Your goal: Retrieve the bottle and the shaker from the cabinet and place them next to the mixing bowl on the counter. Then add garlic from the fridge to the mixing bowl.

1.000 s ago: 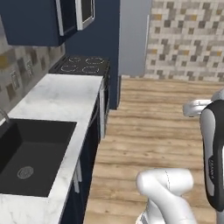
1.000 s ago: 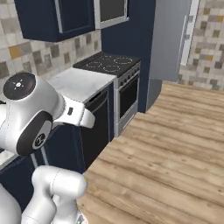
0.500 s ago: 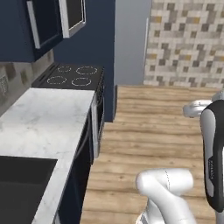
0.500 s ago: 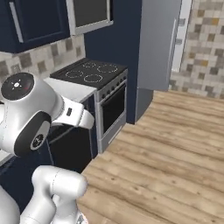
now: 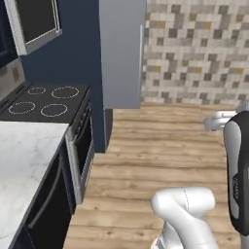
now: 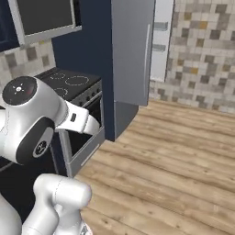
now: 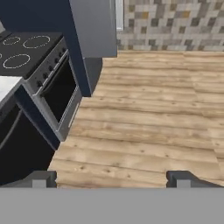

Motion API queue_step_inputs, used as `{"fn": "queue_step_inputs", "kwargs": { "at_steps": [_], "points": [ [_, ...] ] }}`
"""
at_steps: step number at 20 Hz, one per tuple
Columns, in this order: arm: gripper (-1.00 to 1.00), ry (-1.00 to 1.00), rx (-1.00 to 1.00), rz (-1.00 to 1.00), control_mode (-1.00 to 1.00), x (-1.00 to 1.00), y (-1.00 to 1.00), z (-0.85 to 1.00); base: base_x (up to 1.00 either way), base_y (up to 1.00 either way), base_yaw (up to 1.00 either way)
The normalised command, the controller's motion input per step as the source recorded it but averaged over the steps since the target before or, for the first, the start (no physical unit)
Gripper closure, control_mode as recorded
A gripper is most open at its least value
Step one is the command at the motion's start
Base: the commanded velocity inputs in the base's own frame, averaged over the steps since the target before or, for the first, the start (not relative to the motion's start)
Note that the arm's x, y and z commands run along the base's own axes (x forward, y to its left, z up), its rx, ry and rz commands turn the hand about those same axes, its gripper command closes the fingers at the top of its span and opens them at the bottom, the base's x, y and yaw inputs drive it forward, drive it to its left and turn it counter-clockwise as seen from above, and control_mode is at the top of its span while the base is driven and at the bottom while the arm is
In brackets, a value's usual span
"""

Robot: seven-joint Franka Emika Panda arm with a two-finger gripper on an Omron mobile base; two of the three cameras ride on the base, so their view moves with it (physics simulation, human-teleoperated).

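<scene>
The fridge (image 5: pixel 121 53) stands past the stove with its grey door ajar; it also appears as the fridge (image 6: pixel 133 50) and the fridge (image 7: pixel 94 26). A stretch of the white marble counter (image 5: pixel 24 160) lies at the lower left. My gripper (image 7: pixel 113 179) is open over the wooden floor, its fingertips (image 7: pixel 43 178) wide apart with nothing between them. The bottle, the shaker, the mixing bowl, the garlic and the cabinet are out of view.
A black glass cooktop (image 5: pixel 44 99) over an oven (image 7: pixel 59 94) sits between the counter and the fridge. A dark panel in a pale frame (image 5: pixel 34 22) hangs above it. Wooden floor (image 5: pixel 165 146) runs right to a mosaic tile wall (image 5: pixel 194 48).
The whole picture has shifted: the base has driven along the counter towards the fridge. The sink has left the view; the cooktop and fridge are nearer. The gripper stays open.
</scene>
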Motion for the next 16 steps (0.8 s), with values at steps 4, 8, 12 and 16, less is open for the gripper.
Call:
{"fn": "queue_step_inputs", "kwargs": {
  "at_steps": [4,8,12,16],
  "points": [
    [-1.00,0.00,0.00,0.00,1.00,0.00,0.00,0.00,1.00,-0.82,0.22],
    [-1.00,0.00,0.00,0.00,1.00,0.00,0.00,0.00,1.00,-0.88,0.33],
    [-1.00,0.00,0.00,0.00,1.00,0.00,0.00,0.00,1.00,-0.96,0.27],
    [-1.00,0.00,0.00,0.00,1.00,0.00,0.00,0.00,0.91,-1.00,0.34]
  ]
}}
